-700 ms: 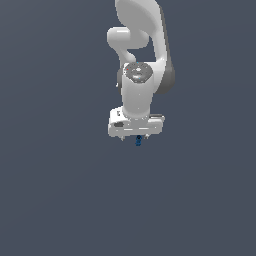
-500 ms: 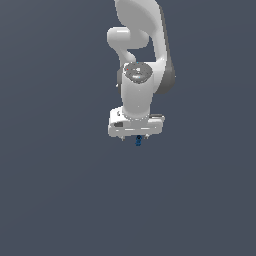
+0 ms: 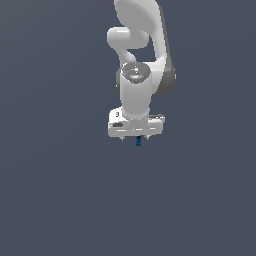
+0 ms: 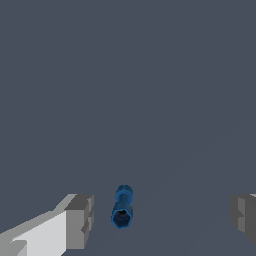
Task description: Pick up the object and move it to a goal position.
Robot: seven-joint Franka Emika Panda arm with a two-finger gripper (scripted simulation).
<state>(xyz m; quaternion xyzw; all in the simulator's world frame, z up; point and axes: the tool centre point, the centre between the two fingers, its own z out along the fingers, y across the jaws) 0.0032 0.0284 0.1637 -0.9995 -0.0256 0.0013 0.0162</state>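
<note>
Fingers [image 4: 80, 222] of my gripper [image 4: 160, 217] stand spread, touching nothing. Blue peg [image 4: 122, 207] lies between them, nearer one finger. Closing off-centre could knock it aside.

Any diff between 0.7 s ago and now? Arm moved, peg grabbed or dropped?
No visible change. The hand is where it was, poised over the dark-blue peg. In the wrist view its fingers stand apart on either side of the peg without touching it, so nothing has been grabbed or released.
</note>
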